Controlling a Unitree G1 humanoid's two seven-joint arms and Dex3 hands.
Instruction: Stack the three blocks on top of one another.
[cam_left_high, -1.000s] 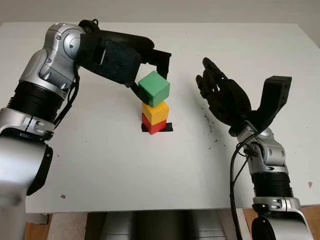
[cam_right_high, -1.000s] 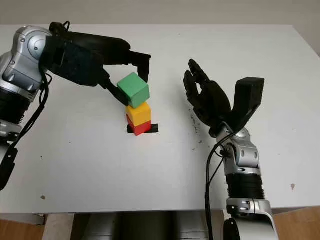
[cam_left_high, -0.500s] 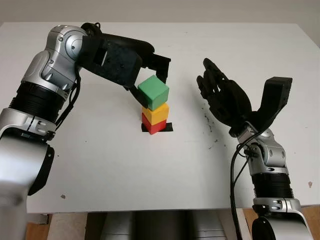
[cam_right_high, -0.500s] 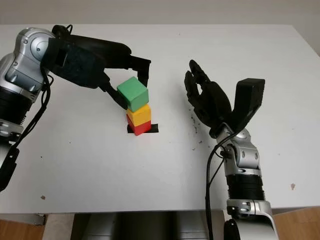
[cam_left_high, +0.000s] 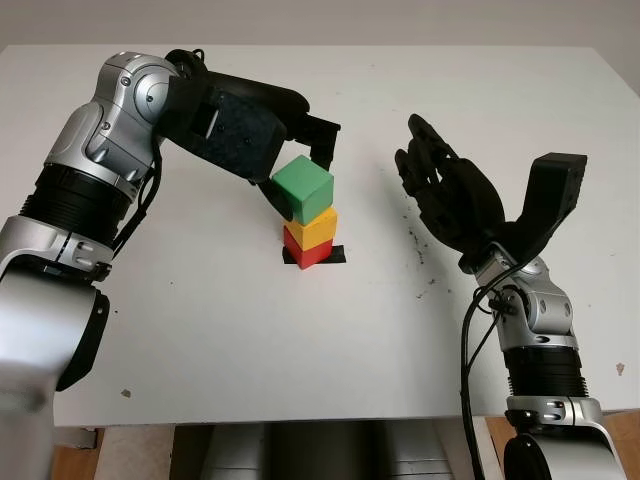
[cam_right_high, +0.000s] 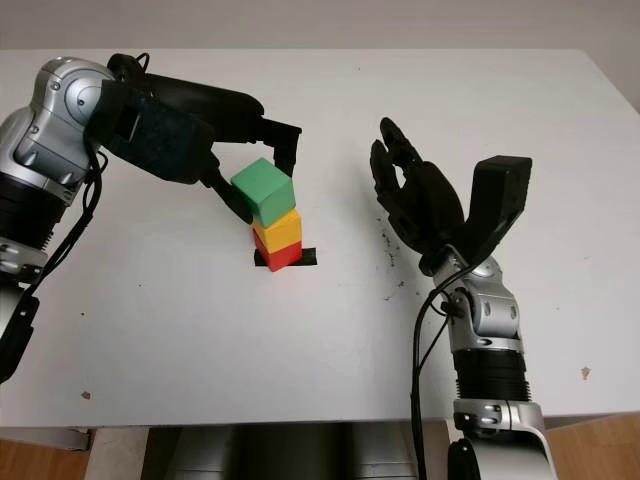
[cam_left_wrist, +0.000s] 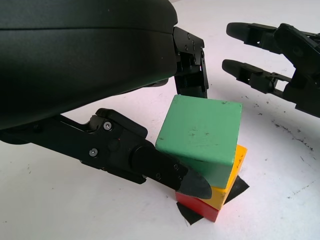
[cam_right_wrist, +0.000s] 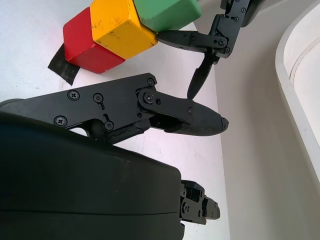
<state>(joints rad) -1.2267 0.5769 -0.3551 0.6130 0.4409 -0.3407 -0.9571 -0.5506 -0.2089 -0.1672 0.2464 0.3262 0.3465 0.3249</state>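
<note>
Blocks: three in total, one of each colour. One green block (cam_left_high: 304, 187), one yellow block (cam_left_high: 314, 227), one red block (cam_left_high: 305, 250).

Black floor markers: one black tape patch (cam_left_high: 337, 254) on the white table (cam_left_high: 300, 330), lying under the red block.

Robot hands: two. One left hand (cam_left_high: 285, 140), one right hand (cam_left_high: 447, 195).

Tables: one.

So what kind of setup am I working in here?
Most likely a lab or test bench: a plain white table with a black tape marker under the red block, and the left hand stacking the green block on the yellow block.
</note>
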